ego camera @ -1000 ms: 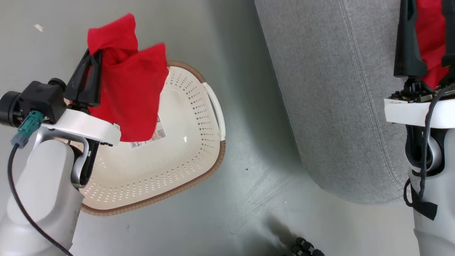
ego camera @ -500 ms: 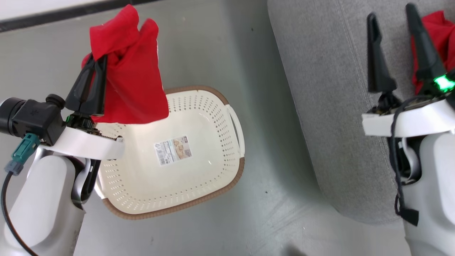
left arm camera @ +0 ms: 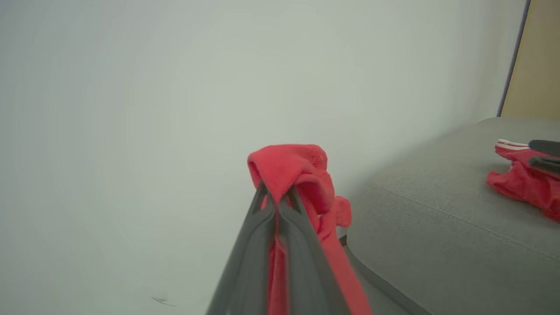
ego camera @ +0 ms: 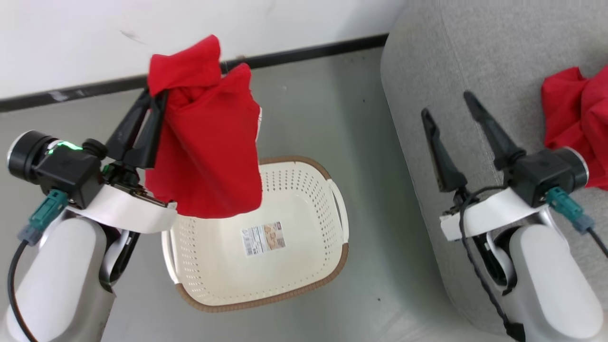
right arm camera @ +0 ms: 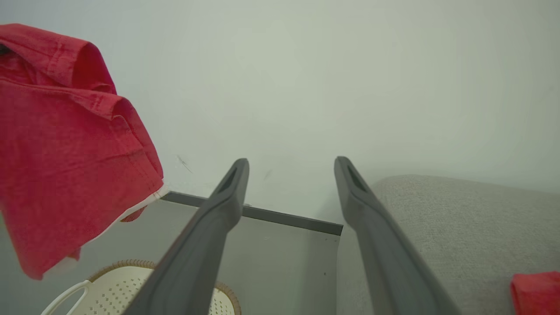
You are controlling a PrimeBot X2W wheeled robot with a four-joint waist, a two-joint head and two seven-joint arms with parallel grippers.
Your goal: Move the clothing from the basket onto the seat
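Observation:
My left gripper (ego camera: 152,95) is shut on a bright red piece of clothing (ego camera: 209,156), which hangs bunched above the far left rim of the basket (ego camera: 332,270). The cream basket stands on the floor with just a label on its bottom. In the left wrist view the fingers pinch the red fabric (left arm camera: 293,170) at the left gripper's tips (left arm camera: 275,201). My right gripper (ego camera: 446,104) is open with nothing in it over the left edge of the grey seat (ego camera: 475,57). A second red garment (ego camera: 574,118) lies on the seat to its right. The right wrist view shows the right gripper (right arm camera: 292,162) open, the hanging clothing (right arm camera: 65,153) and the basket's rim (right arm camera: 113,293).
A white wall with a dark baseboard (ego camera: 308,52) runs behind the basket and the seat. Grey floor (ego camera: 380,266) separates the basket from the seat's rounded front edge.
The head camera has tilted up, bringing the wall into view. My right gripper has drawn away from the red garment left on the seat. My left gripper still holds its garment, now higher over the basket.

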